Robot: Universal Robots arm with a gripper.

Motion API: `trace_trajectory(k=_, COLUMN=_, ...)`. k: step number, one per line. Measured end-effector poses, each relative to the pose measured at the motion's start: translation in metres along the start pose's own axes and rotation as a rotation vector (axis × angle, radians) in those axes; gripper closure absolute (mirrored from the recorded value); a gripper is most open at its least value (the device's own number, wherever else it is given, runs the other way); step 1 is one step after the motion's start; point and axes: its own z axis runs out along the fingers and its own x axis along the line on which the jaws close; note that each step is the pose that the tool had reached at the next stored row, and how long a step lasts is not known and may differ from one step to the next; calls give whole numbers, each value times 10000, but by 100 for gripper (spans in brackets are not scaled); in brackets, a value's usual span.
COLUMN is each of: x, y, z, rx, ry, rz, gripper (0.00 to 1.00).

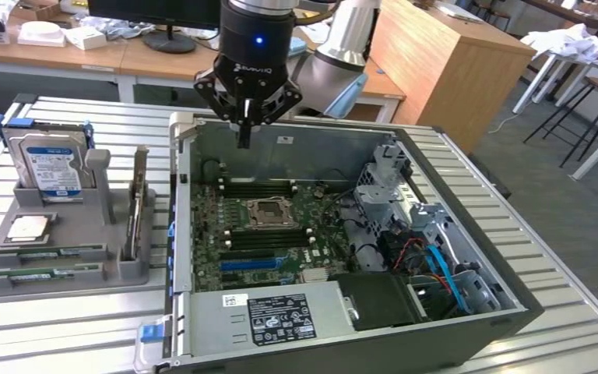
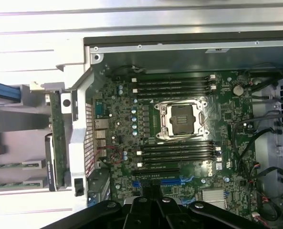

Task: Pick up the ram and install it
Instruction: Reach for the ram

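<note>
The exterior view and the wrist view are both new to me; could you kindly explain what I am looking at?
The exterior view comes from a camera standing off the machine. The black device is a robot arm's gripper, a two-fingered claw, hanging over an open computer case. Its fingers look closed with nothing in them. The wrist view comes from a camera on the arm, looking down past the gripper at the green motherboard and its empty processor socket. Everything sits on a slatted metal table. Beside the case, on the exterior view's left, a grey holder carries a hard drive standing up and two green ram sticks, one in front of the other, lying flat. A stick is what the arm must fetch; neither is picked up yet.
</note>
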Motion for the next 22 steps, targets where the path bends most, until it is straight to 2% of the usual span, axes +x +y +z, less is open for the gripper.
trace_trajectory(k=22, x=530, y=-40, z=-4, rx=-1, ry=0, rz=0, gripper=90)
